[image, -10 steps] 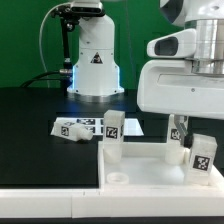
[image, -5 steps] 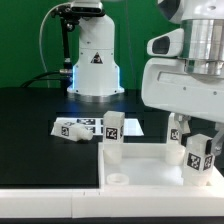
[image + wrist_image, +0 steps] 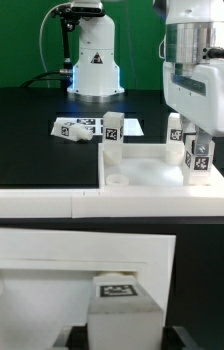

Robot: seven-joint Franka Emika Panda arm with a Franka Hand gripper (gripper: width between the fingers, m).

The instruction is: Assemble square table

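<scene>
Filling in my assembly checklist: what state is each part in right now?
Square tabletop: lying flat, sockets up.
Leg at the exterior view's left corner: upright on the tabletop.
Leg at the right: upright, gripped.
Loose leg: lying on the black table.
Gripper: fingers closed on the right leg.

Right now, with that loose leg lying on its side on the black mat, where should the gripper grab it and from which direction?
Grip the lying leg across its middle, fingers on its two long flat sides, coming straight down from above. It rests flat on the mat with open space all round, apart from the upright leg, so a top-down pinch across the narrow width looks the surest.
</scene>
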